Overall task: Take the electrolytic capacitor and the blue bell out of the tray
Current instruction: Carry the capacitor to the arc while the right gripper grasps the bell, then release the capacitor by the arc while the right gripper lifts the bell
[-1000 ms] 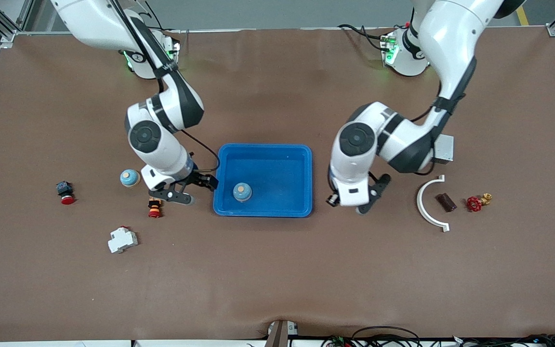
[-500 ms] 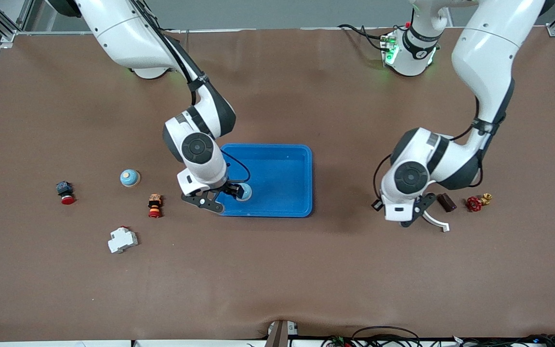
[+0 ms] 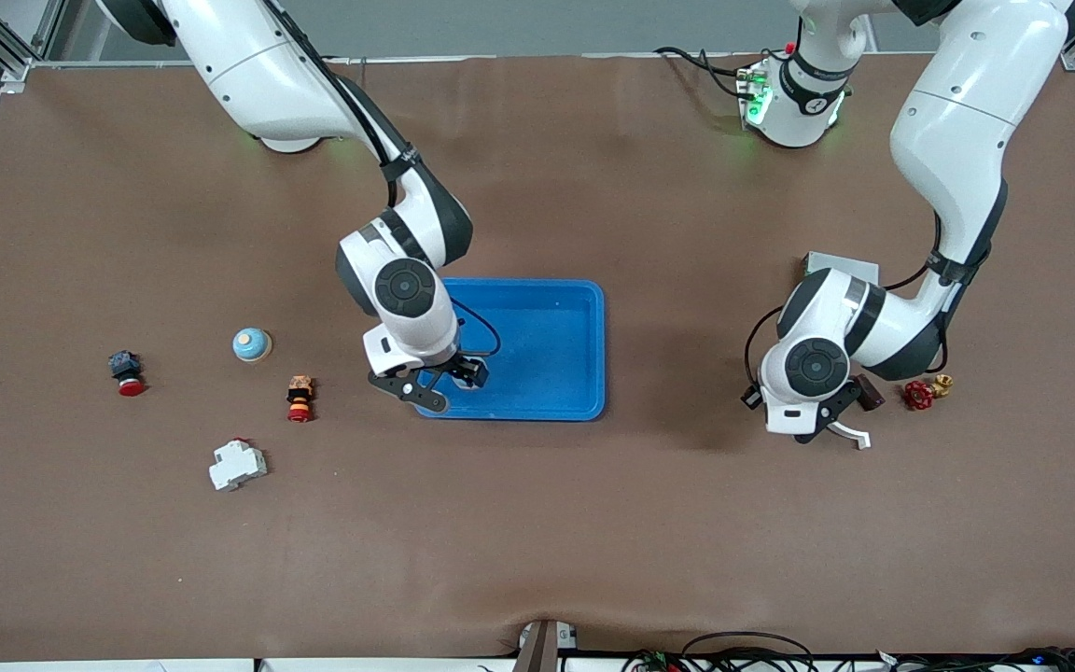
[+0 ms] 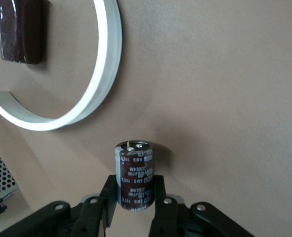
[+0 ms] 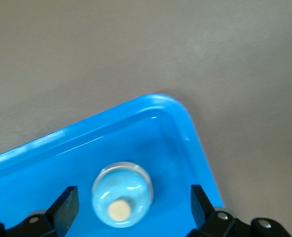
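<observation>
Right gripper [image 5: 131,207] over the tray [image 3: 556,322], jaws wide apart, blue bell [image 5: 122,200] sitting between them on the tray floor near a corner, not gripped. Left gripper [image 4: 135,195] jaws clamped on the electrolytic capacitor [image 4: 134,175], on its side, outside the tray, just beside the white curved piece [image 4: 81,94] and a brown block [image 4: 21,29].

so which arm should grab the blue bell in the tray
Right. The right gripper is open directly over the blue bell in the tray, while the left gripper is shut on the electrolytic capacitor.
</observation>
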Action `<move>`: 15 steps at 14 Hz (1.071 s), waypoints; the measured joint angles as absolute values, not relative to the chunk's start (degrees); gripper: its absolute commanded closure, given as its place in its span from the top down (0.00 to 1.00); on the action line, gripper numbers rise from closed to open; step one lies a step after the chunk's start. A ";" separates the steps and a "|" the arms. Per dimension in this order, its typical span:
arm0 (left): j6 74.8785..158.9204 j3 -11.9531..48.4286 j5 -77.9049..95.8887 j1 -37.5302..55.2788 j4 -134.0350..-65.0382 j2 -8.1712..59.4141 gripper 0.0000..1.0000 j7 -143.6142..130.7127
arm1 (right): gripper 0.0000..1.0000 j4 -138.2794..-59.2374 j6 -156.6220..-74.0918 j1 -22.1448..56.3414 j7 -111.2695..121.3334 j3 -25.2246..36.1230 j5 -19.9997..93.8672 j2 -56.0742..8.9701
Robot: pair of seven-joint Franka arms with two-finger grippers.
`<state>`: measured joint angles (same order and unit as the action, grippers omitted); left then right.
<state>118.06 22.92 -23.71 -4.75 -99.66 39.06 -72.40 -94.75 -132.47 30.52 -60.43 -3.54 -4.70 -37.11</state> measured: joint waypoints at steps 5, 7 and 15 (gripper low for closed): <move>118.64 23.09 -23.71 -6.25 -98.99 38.94 1.00 -72.39 | 1.00 -97.22 -138.53 31.96 -62.94 -3.55 -4.16 -38.11; 118.68 23.42 -23.71 -6.24 -98.15 37.79 1.00 -72.35 | 1.00 -99.51 -141.88 32.16 -63.42 -3.55 -4.12 -38.25; 114.42 23.75 -22.74 -6.46 -94.64 25.62 1.00 -58.52 | 1.00 -100.60 -142.98 32.58 -64.07 -3.51 -4.12 -38.45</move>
